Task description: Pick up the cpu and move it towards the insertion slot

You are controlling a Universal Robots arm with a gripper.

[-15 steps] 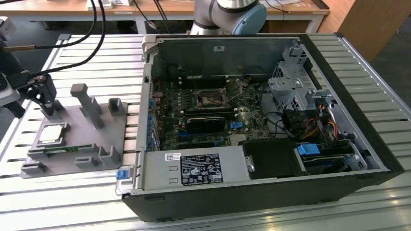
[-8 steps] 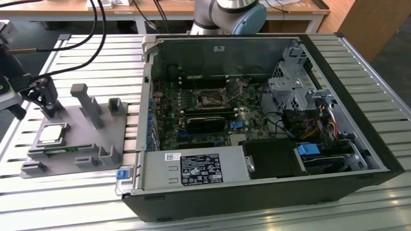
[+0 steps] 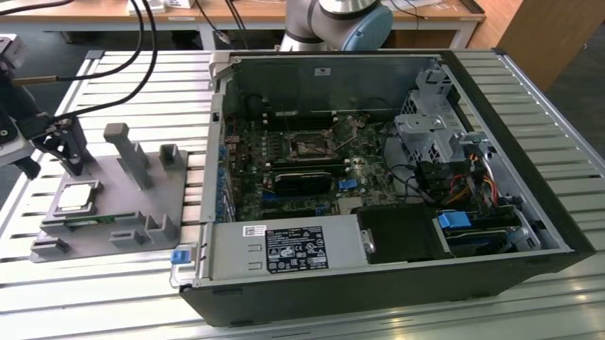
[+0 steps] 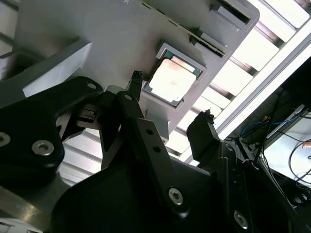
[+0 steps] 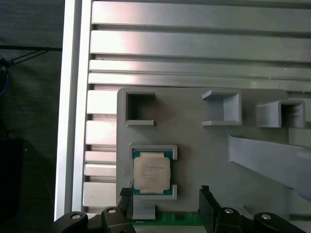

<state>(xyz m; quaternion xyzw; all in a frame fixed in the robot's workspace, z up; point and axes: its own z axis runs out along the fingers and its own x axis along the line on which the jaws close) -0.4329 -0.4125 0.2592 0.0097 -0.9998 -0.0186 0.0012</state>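
The cpu (image 3: 76,197), a flat square chip with a shiny silver top, lies in a shallow recess of the grey holder plate (image 3: 142,202) at the exterior view's left. Both wrist views show the cpu (image 4: 172,80) (image 5: 151,174) still seated in that recess. My gripper (image 3: 64,150) hovers just above and beside it, open, its black fingers (image 5: 206,196) set wider apart than the chip, with nothing between them. The gripper (image 4: 170,102) (image 5: 165,194) touches nothing. The insertion slot (image 3: 310,146) sits on the motherboard inside the open computer case, far from the gripper.
The grey plate carries upright posts (image 3: 127,152) and small open boxes (image 5: 140,109), and a narrow green circuit strip (image 5: 167,219) lies beside the cpu. The black computer case (image 3: 378,283) lies open on the slatted aluminium table (image 3: 142,78). Cables (image 3: 142,49) hang above the gripper.
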